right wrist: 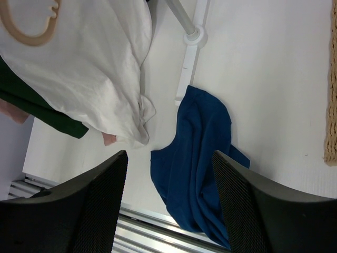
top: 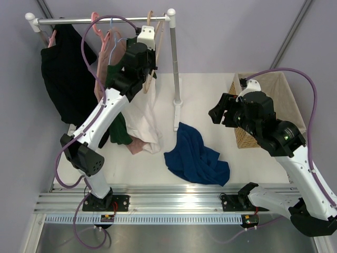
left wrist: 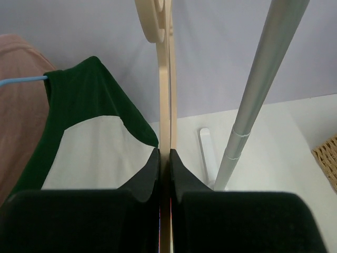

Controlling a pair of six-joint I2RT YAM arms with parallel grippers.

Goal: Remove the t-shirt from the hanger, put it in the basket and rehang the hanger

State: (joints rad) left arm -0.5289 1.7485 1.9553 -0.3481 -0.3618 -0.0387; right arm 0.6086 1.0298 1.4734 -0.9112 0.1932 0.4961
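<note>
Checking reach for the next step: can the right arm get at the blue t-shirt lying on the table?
Probably yes. The right gripper hangs open above the t-shirt, which lies crumpled on the table with nothing over it; the rack's foot only ends at its edge.

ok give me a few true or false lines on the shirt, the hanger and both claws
1. The t-shirt lies crumpled on the table. True.
2. The left claw is open and empty. False: it is shut on the hanger.
3. The right claw grips the t-shirt. False: it is open, clear of the shirt, holding nothing.
4. The t-shirt is off the hanger. True.
</note>
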